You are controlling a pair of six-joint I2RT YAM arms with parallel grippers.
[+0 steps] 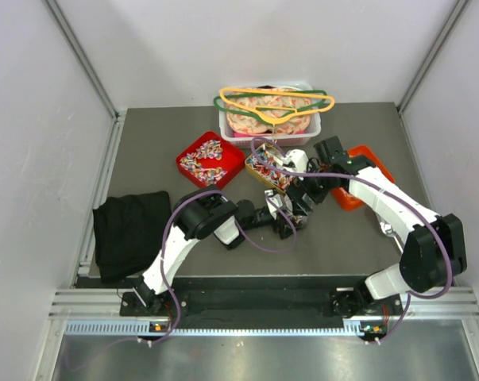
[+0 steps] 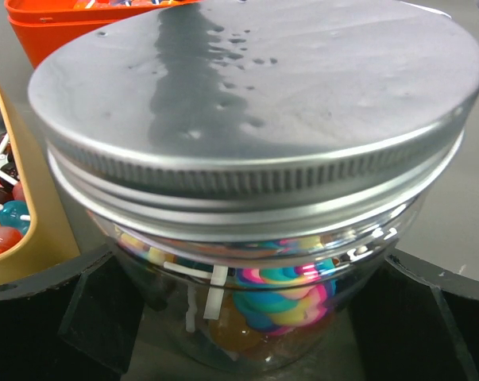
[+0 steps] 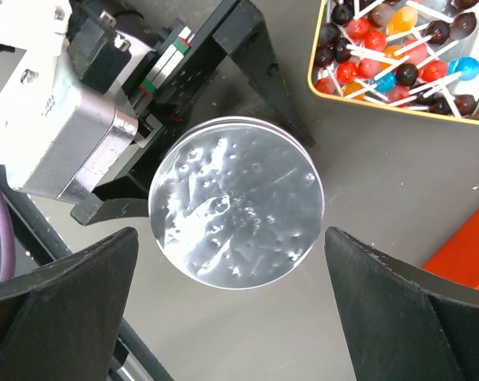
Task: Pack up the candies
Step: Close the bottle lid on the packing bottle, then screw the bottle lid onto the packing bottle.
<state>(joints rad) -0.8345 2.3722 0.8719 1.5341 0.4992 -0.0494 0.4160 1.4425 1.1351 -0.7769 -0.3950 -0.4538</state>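
The candies (image 1: 209, 157) lie as a speckled heap in a red square tray (image 1: 190, 167) left of centre. A clear jar (image 2: 255, 294) with a silver screw lid (image 2: 255, 87) stands on the table and holds swirled and round sweets. My left gripper (image 2: 251, 325) is open around the jar, one black finger on each side of it. My right gripper (image 3: 231, 238) hovers open above the lid (image 3: 235, 202), its fingers wide on either side and not touching it. In the top view both grippers meet mid-table, the left (image 1: 285, 216) just below the right (image 1: 300, 193).
A yellow tray of lollipops (image 1: 268, 171) sits just behind the jar and shows in the right wrist view (image 3: 382, 109). An orange tray (image 1: 362, 186) lies under the right arm. A white bin with coloured hangers (image 1: 271, 119) stands at the back. A black cloth (image 1: 132, 230) lies at left.
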